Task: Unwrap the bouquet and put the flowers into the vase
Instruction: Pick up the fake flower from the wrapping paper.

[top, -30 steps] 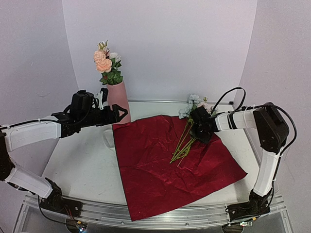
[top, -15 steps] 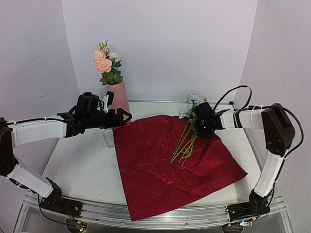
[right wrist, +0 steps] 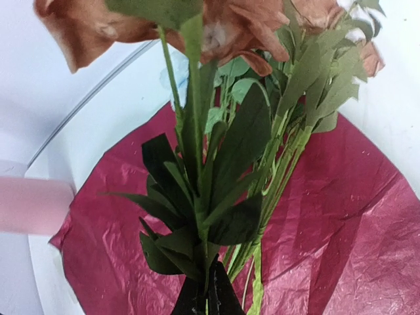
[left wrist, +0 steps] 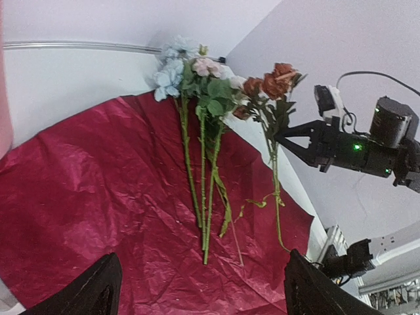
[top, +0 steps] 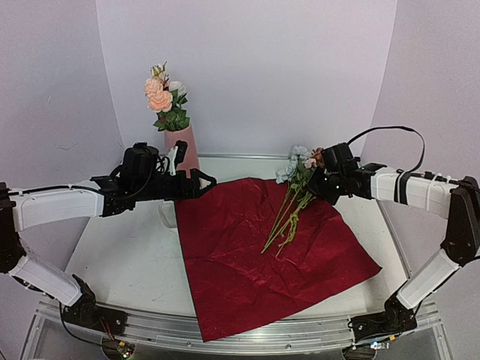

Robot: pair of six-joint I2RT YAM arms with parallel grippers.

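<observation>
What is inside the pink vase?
Peach and white flowers with green leaves stick out of the vase. Their stems go down inside, where the wall hides them, so the bottom cannot be seen.

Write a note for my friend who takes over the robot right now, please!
Left gripper: open, hovering near the vase.
Right gripper: shut on one rose stem, over the wrapping paper.
Done: the paper is spread flat; some flowers stand in the vase.
Left to do: put the held stem in the vase, then the pale blue and pink stems lying on the paper.
</observation>
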